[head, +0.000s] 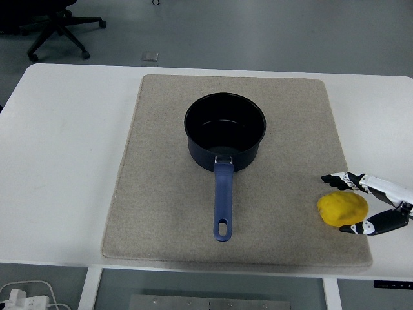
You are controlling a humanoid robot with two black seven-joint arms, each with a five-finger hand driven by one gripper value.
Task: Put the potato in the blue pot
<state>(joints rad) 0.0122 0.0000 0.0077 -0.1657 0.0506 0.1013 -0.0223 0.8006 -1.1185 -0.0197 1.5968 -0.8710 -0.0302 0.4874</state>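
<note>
Yellow, smooth-skinned potato [342, 208] at four o'clock from the blue pot [224, 131]; likely firm, light, prone to rolling. Best pinched across its middle. Right hand [371, 202] fingers [337, 178] spread around it, not yet closed.

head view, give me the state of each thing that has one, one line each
pot: upright on the mat, empty, handle toward the near edge
potato: lying on the mat's right near corner, not lifted
right robot hand: open, fingers either side of the potato, not closed on it
mat: flat on the table
left robot hand: out of view
</note>
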